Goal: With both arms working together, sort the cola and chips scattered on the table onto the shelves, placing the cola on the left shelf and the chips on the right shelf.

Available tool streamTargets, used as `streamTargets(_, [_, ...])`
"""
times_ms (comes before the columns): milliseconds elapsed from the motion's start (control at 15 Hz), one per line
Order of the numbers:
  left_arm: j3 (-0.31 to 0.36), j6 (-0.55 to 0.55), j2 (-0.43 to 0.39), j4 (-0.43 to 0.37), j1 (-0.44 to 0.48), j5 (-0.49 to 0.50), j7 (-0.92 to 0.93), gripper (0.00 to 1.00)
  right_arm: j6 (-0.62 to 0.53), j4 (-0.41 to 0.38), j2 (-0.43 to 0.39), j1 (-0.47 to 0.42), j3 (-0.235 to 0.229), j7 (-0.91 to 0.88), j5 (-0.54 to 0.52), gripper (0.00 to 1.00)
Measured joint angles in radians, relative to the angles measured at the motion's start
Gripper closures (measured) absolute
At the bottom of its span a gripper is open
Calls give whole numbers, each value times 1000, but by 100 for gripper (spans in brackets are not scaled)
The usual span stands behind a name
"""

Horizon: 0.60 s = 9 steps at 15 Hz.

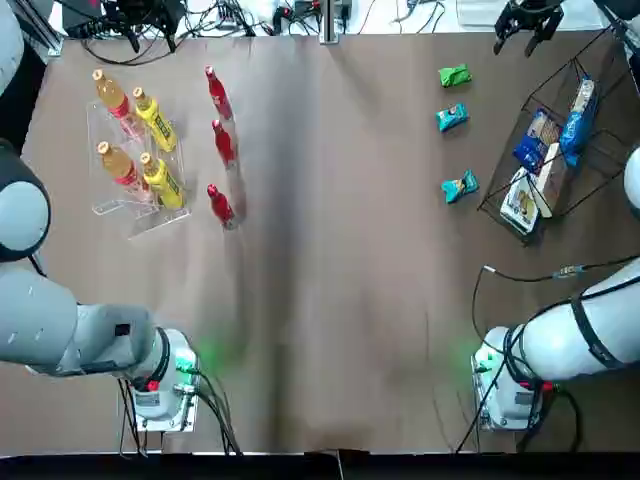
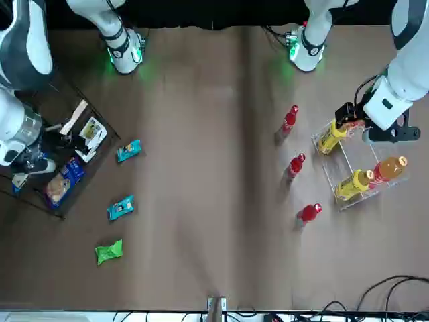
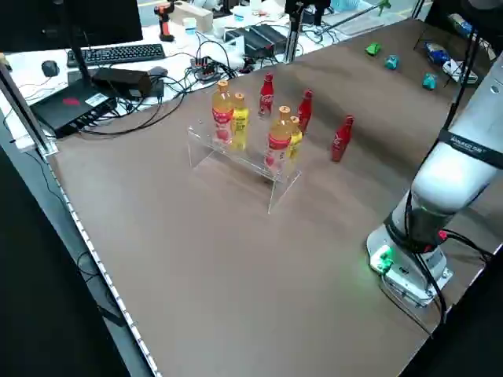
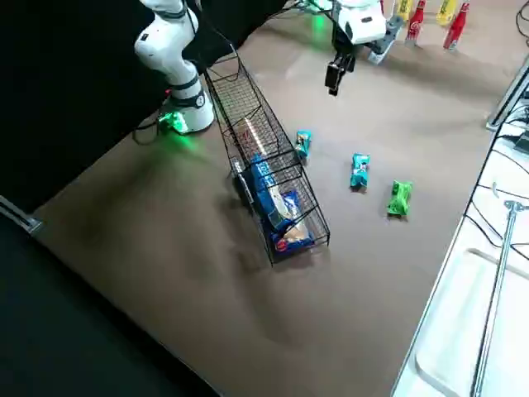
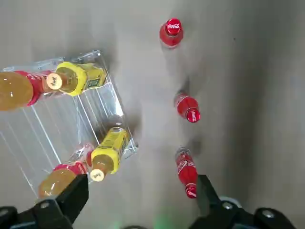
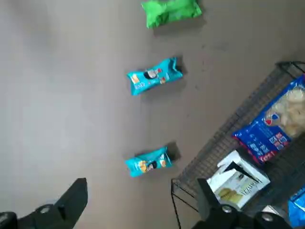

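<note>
Left shelf [image 1: 110,205] seen at surface's left, loaded with two orange-drink bottles [image 1: 112,98] and two yellow-labelled bottles [image 1: 155,118]; three cola bottles [image 1: 218,92] stood upright just beside it, on surface [image 1: 330,250]; right shelf [image 1: 600,150] filled with blue and white packs [image 1: 578,120]; three chips packets [image 1: 452,117] left on surface near it; left hand [image 5: 138,210] and right hand [image 6: 143,210] held aloft, fingers spread, nothing gripped.

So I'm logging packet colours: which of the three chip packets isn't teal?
The bright green packet, at the far end of the row from the robot. The other two chips are teal-blue with some orange.
</note>
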Motion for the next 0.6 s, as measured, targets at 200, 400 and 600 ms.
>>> streamTargets(200, [0,-20,0,1,2,11,0,0,0,34,0,-6,-2,1,5,0])
streamTargets(400, [0,-36,2,1,1,11,-2,0,-1,37,6,-7,-2,11,5,0])
streamTargets(600, [-1,-13,51,-1,-12,12,-2,0,56,36,64,-6,0,114,5,0])
